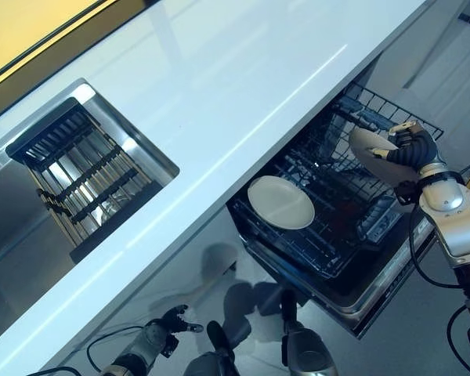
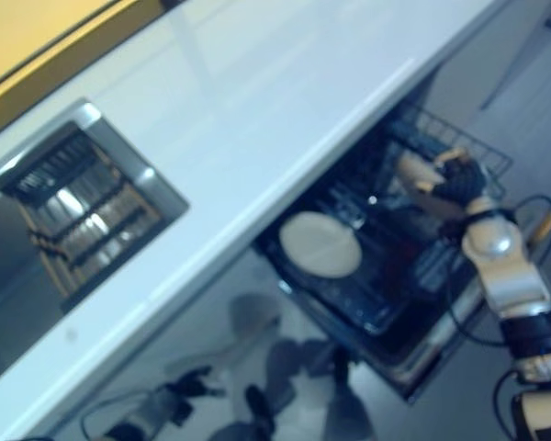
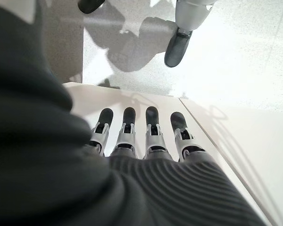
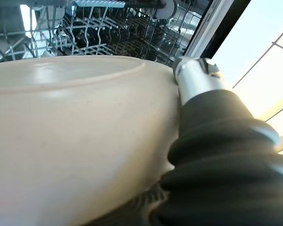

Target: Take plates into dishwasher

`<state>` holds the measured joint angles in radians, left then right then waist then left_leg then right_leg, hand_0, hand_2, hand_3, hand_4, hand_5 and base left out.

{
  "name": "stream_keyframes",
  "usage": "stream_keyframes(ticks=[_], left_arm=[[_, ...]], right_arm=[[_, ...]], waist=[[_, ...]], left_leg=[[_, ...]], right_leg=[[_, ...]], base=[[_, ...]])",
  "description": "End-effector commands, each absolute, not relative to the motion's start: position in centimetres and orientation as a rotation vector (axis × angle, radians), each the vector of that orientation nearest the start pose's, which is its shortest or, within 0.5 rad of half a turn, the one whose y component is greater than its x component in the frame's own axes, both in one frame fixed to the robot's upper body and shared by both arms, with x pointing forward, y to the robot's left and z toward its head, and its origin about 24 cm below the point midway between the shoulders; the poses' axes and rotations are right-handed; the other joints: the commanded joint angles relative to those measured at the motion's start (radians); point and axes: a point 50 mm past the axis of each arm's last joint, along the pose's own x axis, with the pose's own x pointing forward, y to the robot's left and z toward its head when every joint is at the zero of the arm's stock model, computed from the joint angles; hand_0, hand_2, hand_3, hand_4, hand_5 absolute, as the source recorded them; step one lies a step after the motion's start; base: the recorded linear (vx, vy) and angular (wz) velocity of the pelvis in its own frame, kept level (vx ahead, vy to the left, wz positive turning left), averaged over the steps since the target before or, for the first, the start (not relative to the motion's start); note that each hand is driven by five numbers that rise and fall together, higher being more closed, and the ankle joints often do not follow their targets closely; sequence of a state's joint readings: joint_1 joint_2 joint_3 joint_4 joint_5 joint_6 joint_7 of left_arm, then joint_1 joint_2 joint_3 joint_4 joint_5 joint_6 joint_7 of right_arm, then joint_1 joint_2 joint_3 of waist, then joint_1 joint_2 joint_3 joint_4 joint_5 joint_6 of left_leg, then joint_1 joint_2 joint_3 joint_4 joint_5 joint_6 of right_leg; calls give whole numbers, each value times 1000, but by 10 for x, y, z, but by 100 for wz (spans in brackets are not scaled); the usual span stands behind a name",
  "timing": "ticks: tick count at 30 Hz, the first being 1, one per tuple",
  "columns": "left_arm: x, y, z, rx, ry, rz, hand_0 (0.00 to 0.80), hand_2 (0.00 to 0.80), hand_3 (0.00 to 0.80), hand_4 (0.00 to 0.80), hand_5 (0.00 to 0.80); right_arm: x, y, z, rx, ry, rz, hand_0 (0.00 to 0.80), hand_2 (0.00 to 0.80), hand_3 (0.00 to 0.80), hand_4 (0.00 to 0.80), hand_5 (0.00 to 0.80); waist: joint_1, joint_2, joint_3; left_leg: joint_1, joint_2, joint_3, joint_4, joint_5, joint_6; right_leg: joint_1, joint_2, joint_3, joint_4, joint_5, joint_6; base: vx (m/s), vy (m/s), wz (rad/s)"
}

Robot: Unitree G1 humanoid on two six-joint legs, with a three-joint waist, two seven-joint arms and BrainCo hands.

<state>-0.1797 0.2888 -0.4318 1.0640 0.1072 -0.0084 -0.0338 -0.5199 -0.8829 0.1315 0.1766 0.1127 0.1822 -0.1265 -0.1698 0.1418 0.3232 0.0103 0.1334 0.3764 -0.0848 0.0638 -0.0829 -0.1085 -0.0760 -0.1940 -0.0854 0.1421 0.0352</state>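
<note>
White kitchen counter (image 1: 219, 102) runs above an open dishwasher rack (image 1: 329, 204). Right hand (image 1: 411, 153) clasps a plate (image 1: 372, 153) over the rack's right side, ready for slotting; another plate (image 1: 280, 202) lies inside. Left hand (image 3: 141, 136), fingers relaxed, hangs idle low.

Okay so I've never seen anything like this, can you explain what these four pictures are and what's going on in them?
A humanoid robot is loading a dishwasher. Two pictures look down from its head; the other two come from cameras on its wrists. Below a white counter with a sink, the dishwasher rack is pulled out, with one plate lying in it. The right hand holds a second plate above the rack; that plate fills the right wrist picture. The left hand hangs low, fingers straight, holding nothing.
</note>
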Motion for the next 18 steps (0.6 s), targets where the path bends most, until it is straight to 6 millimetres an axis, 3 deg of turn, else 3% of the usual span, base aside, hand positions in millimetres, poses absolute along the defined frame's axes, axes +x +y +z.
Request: stream_keyframes(ticks=[1, 18], left_arm=[[195, 221, -121, 735, 903, -342, 0, 0, 0, 0, 0], [197, 218, -120, 745, 895, -364, 0, 0, 0, 0, 0]], right_arm=[[339, -267, 238, -695, -322, -244, 800, 800, 800, 800, 800], [346, -262, 242, -737, -303, -236, 800, 800, 800, 800, 800]], waist=[[22, -74, -3], [38, -69, 11]], left_leg=[[-49, -40, -28, -2, -61, 41], [-52, -40, -36, -2, -60, 40]], right_leg=[[13, 11, -27, 95, -211, -19], [7, 9, -35, 103, -216, -22]], base=[[26, -12, 3], [2, -1, 0]])
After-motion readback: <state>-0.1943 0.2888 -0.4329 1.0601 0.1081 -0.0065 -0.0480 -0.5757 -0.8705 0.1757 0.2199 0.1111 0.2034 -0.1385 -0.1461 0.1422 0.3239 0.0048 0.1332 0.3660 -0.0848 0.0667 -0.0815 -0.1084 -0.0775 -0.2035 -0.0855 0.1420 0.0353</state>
